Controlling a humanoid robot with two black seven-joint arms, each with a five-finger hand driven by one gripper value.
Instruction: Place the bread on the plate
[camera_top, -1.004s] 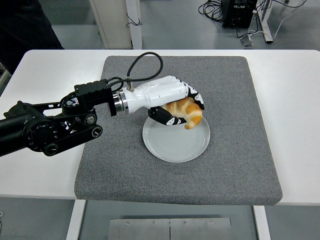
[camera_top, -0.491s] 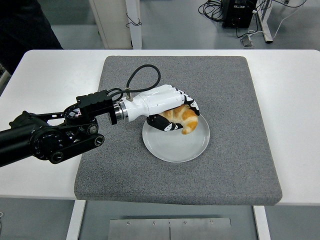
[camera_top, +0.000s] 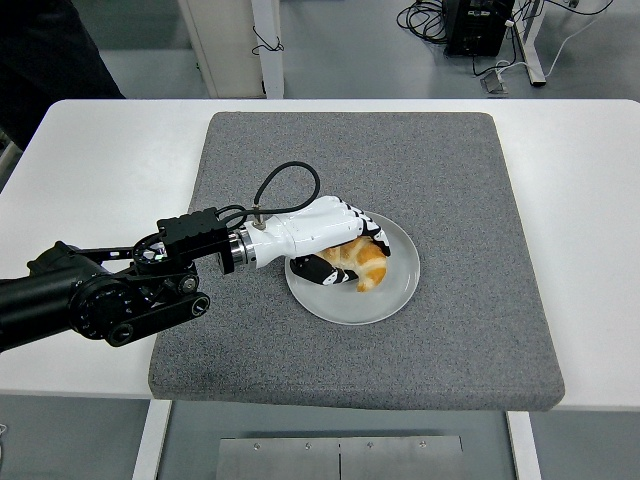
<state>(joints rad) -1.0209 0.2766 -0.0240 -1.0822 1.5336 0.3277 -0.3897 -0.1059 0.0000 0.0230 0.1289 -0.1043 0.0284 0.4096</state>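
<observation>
The robot's white left hand (camera_top: 335, 240), fingers (camera_top: 375, 238) clamped around a golden curved bread roll (camera_top: 362, 262), holds it low over the round white plate (camera_top: 395, 290) on a grey mat (camera_top: 450, 190), roll beneath the fingers, apparently touching the plate

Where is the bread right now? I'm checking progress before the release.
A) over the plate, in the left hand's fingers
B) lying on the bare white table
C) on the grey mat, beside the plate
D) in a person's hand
A: the left hand grips the bread low over the plate.
</observation>
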